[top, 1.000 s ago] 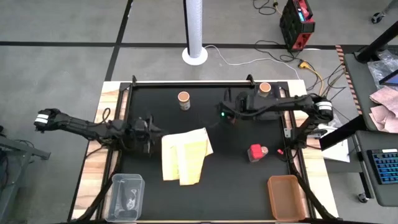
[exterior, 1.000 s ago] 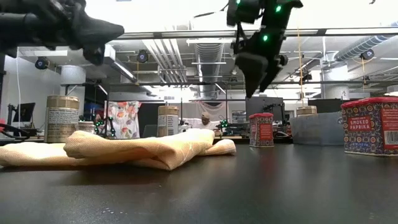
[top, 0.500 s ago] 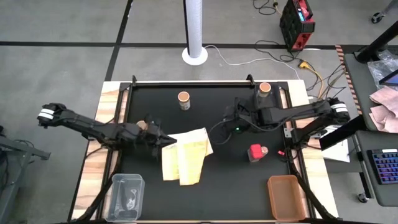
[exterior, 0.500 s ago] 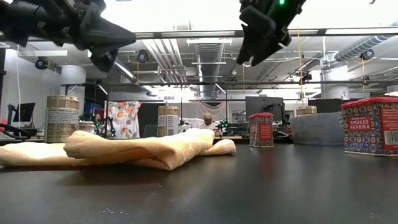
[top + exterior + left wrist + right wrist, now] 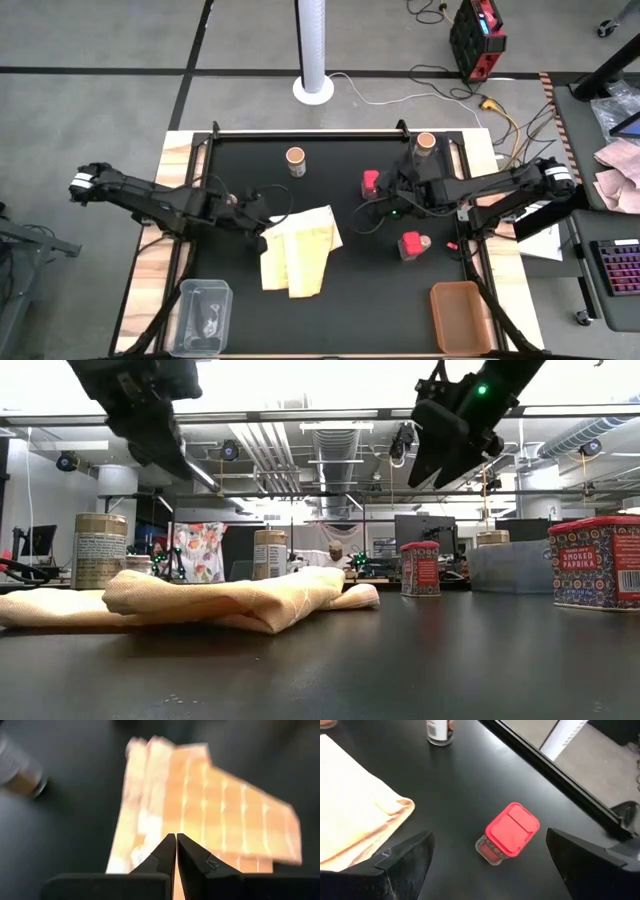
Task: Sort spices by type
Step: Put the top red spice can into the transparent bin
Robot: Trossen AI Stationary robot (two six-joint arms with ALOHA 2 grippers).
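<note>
Red tin – label reads "SMOKED PAPRIKA".

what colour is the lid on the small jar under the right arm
Bright red lid on a clear small jar, best seen in the right wrist view.

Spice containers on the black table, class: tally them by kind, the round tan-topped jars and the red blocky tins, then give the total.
Round tan-topped jars: 3 (back middle, back right, left beside the yellow cloth)
Red tins: 2 (one farther back, one nearer the front)
Total: 5
</note>
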